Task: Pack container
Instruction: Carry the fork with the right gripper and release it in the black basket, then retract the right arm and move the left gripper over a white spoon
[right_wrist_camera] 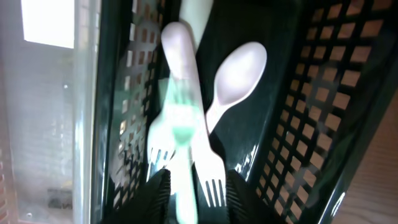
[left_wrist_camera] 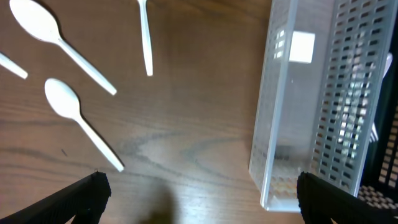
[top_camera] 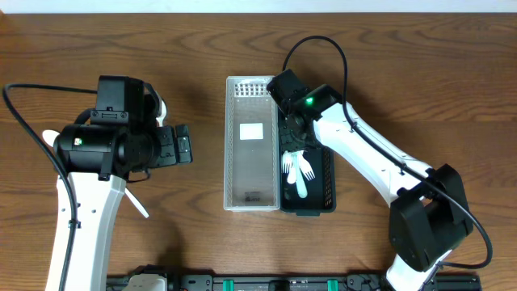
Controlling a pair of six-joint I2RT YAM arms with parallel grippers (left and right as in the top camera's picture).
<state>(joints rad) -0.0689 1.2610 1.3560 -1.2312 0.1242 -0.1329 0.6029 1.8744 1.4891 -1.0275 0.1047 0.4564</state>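
A dark mesh basket (top_camera: 327,174) lies beside a clear perforated container (top_camera: 238,145) at mid table. My right gripper (top_camera: 292,133) hangs over the dark basket's far end. In the right wrist view its fingers (right_wrist_camera: 200,198) stand apart, with a blurred white utensil (right_wrist_camera: 181,140) between them, not clamped. White forks (right_wrist_camera: 211,168) and a spoon (right_wrist_camera: 239,74) lie in the basket (right_wrist_camera: 323,93). My left gripper (top_camera: 182,147) is wide open and empty over bare wood (left_wrist_camera: 202,202). Two white spoons (left_wrist_camera: 81,121) and other utensil pieces (left_wrist_camera: 145,43) lie on the table.
One more white utensil (top_camera: 137,204) lies beside the left arm near the front. The clear container (left_wrist_camera: 292,124) has a white label inside and sits just right of the left gripper. The dark basket's edge (left_wrist_camera: 388,155) shows behind it.
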